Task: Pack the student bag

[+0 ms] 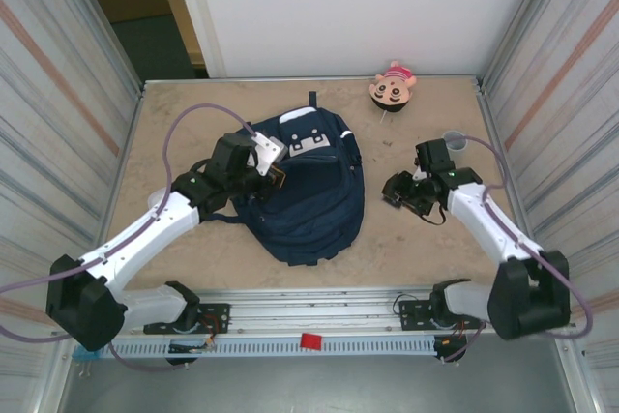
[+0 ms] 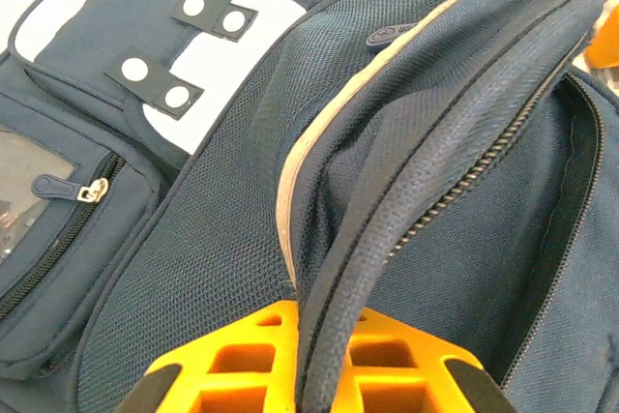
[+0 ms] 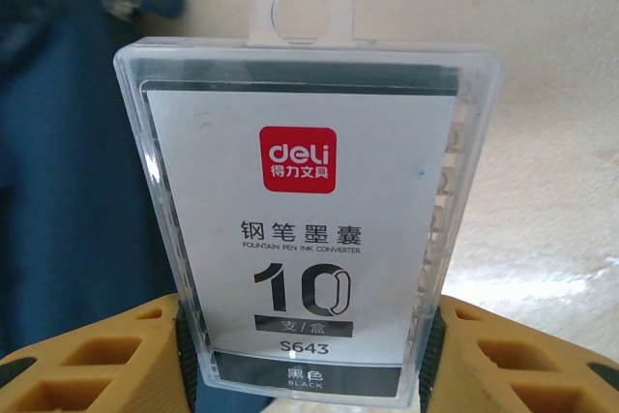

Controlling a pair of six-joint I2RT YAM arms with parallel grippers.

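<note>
The student bag (image 1: 311,202) lies flat in the middle of the tabletop (image 1: 406,250), its white-patched front pocket toward the far wall. My left claw (image 1: 267,177) sits at the bag's left side, clamped on the raised zippered rim of the main opening. In my left wrist view that dark rim runs down between my orange fingers (image 2: 232,360), lifted above the bag's mesh panel (image 2: 222,239), and the compartment gapes beyond the zipper teeth (image 2: 464,181).

My right claw (image 1: 395,189) hovers just right of the bag, apart from it. It is closed on a clear plastic ink cartridge box (image 3: 309,210), held upright, the label facing the camera, the hang tab on top. The pads (image 3: 186,360) press both lower sides.

A plush toy (image 1: 392,89) rests by the far wall, and a small cup (image 1: 454,141) stands near my right arm.
</note>
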